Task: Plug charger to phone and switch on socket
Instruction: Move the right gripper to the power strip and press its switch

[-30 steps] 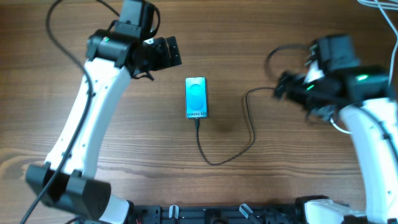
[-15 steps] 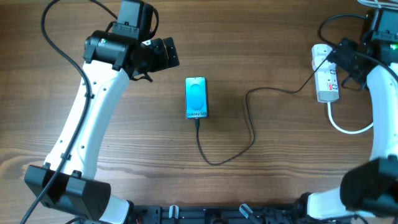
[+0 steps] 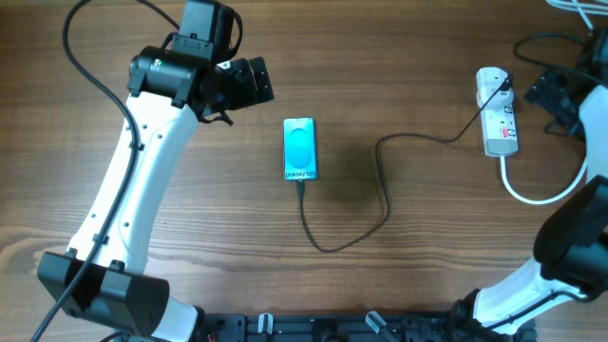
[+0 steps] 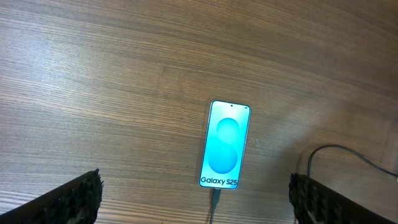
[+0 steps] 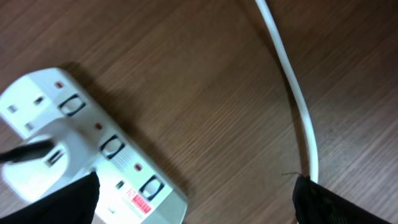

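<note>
Phone (image 3: pixel 299 149) lies flat mid table (image 3: pixel 427 57), screen lit. Charger (image 3: pixel 384 195) meets its bottom end and runs right to socket (image 3: pixel 498 112). Left gripper (image 3: pixel 256 81) near phone, fingers apart. Right gripper (image 3: pixel 556 95) beside socket, fingers apart, empty.

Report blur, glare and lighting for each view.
Overhead: sharp and evenly lit, no glare. Left wrist: crisp, the lettering on the phone is readable and its screen is bright but not washed out. Right wrist: soft and smeared, worst across the socket.
</note>
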You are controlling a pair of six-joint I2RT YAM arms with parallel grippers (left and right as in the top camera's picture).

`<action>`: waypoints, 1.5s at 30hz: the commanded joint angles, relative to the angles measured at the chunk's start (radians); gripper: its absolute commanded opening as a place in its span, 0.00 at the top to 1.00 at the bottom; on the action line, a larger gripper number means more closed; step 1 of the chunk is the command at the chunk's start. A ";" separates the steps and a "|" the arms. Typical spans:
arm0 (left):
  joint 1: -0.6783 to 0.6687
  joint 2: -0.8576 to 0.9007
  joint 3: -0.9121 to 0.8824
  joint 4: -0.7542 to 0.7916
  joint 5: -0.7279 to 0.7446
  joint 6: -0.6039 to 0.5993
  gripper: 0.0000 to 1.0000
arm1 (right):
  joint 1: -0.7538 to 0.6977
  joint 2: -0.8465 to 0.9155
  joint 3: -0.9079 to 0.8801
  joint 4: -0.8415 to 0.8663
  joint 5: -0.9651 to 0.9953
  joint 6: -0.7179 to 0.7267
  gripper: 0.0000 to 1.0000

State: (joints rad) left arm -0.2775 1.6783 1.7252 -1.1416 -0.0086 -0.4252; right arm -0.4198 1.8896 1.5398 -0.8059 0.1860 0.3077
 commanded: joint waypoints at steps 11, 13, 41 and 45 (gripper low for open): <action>0.001 0.009 -0.004 0.000 -0.016 -0.009 0.00 | -0.005 0.198 0.008 0.087 -0.110 -0.016 0.00; 0.001 0.009 -0.004 0.000 -0.016 -0.009 0.00 | -0.005 0.209 0.007 0.100 -0.118 -0.016 0.00; 0.001 0.009 -0.004 0.000 -0.016 -0.009 0.00 | -0.004 0.273 0.006 0.102 -0.222 0.006 0.00; 0.001 0.009 -0.004 0.000 -0.016 -0.009 0.00 | -0.004 0.273 0.006 0.103 -0.264 -0.014 0.00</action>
State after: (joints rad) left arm -0.2775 1.6783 1.7252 -1.1416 -0.0105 -0.4252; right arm -0.4358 2.1284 1.5475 -0.6830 0.0158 0.3164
